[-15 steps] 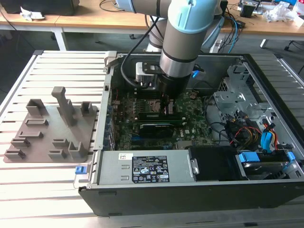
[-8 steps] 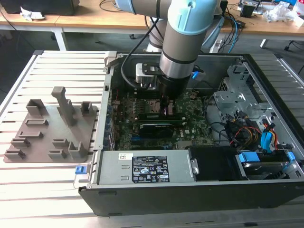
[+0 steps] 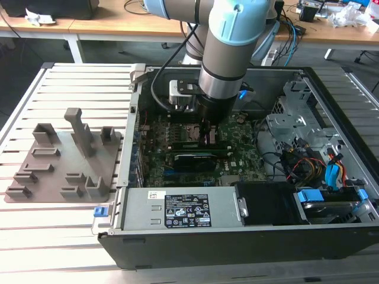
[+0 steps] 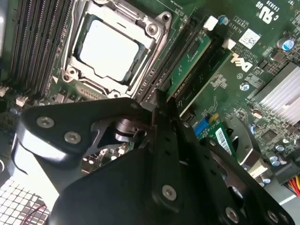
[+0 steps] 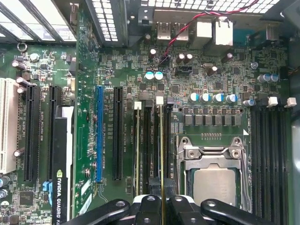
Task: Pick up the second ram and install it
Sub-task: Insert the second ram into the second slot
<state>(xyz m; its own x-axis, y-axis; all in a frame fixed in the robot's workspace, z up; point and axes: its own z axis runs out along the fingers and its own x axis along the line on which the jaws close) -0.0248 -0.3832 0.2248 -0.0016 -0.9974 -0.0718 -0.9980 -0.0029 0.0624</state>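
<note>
inside the open computer case (image 3: 331, 89), claw (image 5: 162, 199) clenched on the second ram (image 5: 162, 150), upright in a motherboard (image 5: 197, 70) slot

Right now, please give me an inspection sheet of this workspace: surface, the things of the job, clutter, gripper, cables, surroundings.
Surface: slatted metal table carrying an open computer case.
Job's things: the second ram stands on edge in a slot beside the processor socket, between the gripper's fingers; motherboard lies in the case.
Clutter: grey fixture tray on the table, at the exterior view's left of the case.
Gripper: gripper low over the memory slots, shut on the ram.
Cables: coloured wire bundle inside the case; black hose along the arm.
Surroundings: wooden desks behind, with loose items.
</note>
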